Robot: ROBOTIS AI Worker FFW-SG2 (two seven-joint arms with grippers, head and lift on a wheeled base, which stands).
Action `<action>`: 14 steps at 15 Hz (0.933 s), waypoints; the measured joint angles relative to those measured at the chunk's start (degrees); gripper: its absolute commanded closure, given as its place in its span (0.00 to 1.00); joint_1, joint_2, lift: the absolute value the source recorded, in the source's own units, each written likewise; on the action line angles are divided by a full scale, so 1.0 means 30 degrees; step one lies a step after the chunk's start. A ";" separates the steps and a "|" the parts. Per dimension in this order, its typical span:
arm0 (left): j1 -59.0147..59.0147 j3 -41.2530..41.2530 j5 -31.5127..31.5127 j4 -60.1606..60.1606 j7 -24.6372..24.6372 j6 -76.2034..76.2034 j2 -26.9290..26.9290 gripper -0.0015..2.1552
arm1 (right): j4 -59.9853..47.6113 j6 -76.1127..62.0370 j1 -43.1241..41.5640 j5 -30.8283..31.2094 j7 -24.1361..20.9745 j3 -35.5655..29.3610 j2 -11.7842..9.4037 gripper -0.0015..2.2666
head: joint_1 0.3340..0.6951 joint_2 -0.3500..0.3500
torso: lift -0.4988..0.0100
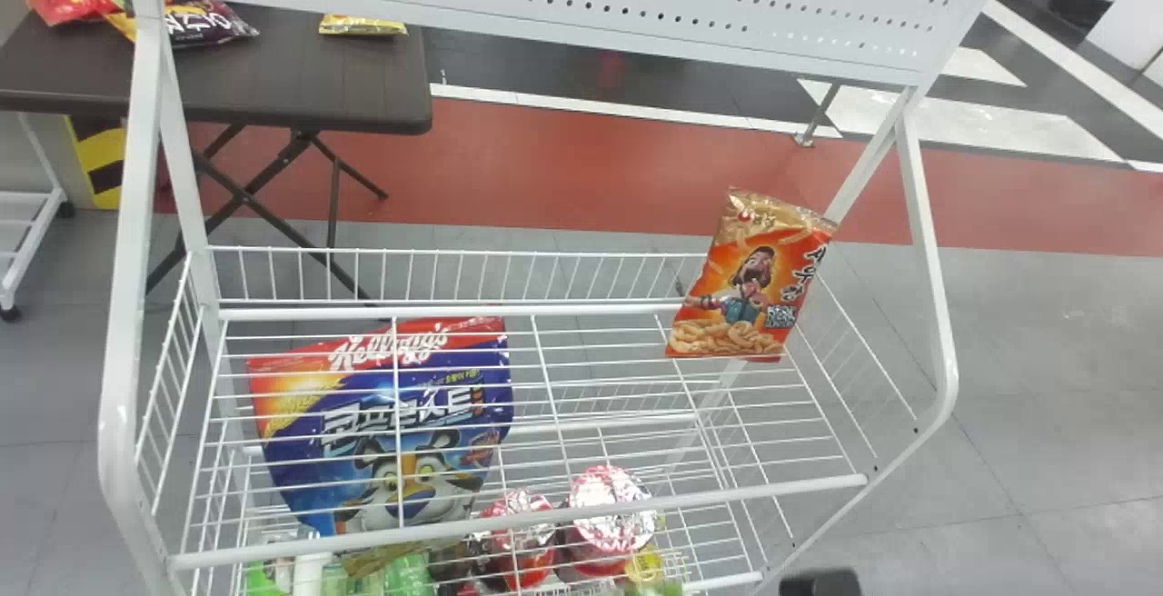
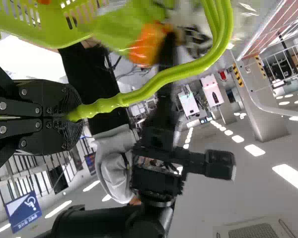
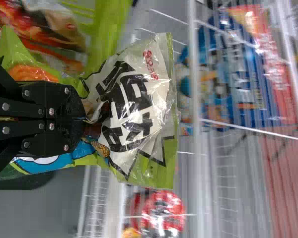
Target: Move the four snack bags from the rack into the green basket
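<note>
Grey floor [image 1: 1027,351], wire rack [image 1: 116,432], snack bag [image 3: 131,104] pinched in right tool [image 3: 84,120], left tool [image 2: 79,117] clamping basket handle [image 2: 121,99]

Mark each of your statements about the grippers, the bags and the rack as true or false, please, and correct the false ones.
1. The left gripper is shut on the handle of the green basket. True.
2. The right gripper is empty. False: it grips a white-and-green snack bag.
3. In the head view, the orange snack bag is at the left end of the rack. False: it is at the right end.
4. A dark table stands beyond the rack. True.
</note>
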 measured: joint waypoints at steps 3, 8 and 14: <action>-0.0045 -0.0068 -0.0043 0.0014 0.0067 -0.0004 -0.0029 0.68 | 0.1035 0.1582 0.0436 -0.0564 0.1028 0.0533 -0.0122 0.96 | 1.00 0.00 | 0.98; 0.0107 -0.0080 -0.0131 -0.0165 0.0113 -0.0018 0.0005 0.68 | 0.1436 0.0324 0.0483 -0.0551 0.0561 0.2431 -0.0187 0.96 | 1.00 0.00 | 0.98; 0.0280 -0.0013 -0.0122 -0.0298 0.0059 -0.0236 0.0088 0.68 | 0.1841 -0.0429 0.0452 -0.0404 0.0689 0.2527 -0.0442 0.00 | 1.00 0.00 | 0.98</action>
